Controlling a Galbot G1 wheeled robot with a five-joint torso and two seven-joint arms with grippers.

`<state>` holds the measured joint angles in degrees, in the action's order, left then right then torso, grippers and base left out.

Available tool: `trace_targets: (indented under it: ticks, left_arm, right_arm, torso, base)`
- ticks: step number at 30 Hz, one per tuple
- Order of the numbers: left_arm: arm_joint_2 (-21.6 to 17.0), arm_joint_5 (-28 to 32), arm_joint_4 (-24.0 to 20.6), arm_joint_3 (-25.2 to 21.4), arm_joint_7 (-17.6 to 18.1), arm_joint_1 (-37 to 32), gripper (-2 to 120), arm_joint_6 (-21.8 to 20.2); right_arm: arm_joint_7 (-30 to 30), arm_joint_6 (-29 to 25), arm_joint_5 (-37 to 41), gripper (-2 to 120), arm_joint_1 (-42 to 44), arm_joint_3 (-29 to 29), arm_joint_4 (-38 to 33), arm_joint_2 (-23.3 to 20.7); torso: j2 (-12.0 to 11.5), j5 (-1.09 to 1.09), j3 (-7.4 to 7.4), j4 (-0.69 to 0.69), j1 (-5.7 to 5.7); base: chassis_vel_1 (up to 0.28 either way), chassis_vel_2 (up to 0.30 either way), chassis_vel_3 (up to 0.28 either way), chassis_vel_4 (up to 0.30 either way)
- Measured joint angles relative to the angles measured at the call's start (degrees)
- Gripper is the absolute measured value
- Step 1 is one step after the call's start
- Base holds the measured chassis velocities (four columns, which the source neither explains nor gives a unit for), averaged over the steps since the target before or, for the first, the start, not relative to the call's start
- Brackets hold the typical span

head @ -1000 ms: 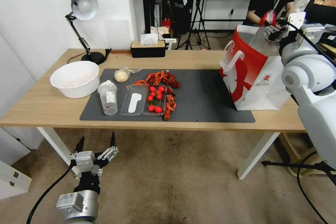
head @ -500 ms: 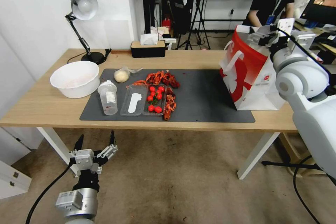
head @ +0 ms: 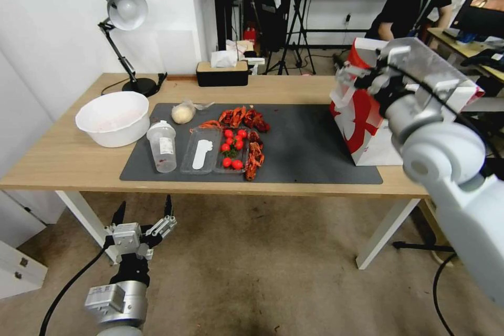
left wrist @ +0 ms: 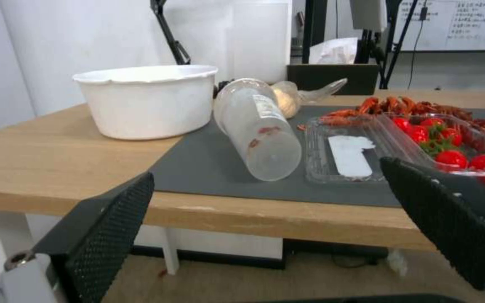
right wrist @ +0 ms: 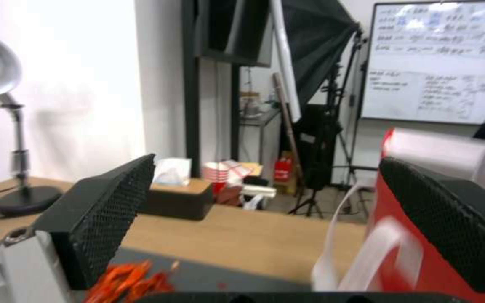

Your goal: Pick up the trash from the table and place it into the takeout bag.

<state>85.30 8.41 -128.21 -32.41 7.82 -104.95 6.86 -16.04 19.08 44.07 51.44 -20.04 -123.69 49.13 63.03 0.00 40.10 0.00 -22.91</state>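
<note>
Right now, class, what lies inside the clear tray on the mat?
The tray holds red tomatoes in one half and a white strip in the other. Anything beneath the tomatoes is hidden.

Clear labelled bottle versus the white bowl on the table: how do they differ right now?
The clear labelled bottle is tall, narrow and translucent; the white bowl is wide, low and opaque. The bottle is capped, the bowl open-topped. The bottle lies on its side on the dark grey mat, while the bowl sits mostly on the bare table, its edge over the mat's corner. Both are at the table's left end, untouched by either gripper.
</note>
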Motion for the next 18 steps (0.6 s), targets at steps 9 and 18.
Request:
trace_targets:
  ticks: [9,18]
  left_arm:
    - [-0.27,0.46,0.01,-0.1,-0.03,-0.09,100,0.14]
    - [-0.27,0.52,0.31,0.26,-0.08,0.33,100,0.21]
  right_arm:
    - [1.8,-9.84,-5.66,100,15.39,-4.03,-2.66,2.9]
    - [5.89,-27.5,-14.31,100,35.11,-7.99,-0.93,12.32]
  torso:
    - [0.0,0.0,0.0,0.0,0.0]
    - [0.0,-0.01,0.0,0.0,0.0]
  base:
    - [0.0,0.0,0.0,0.0]
    - [0.0,0.0,0.0,0.0]
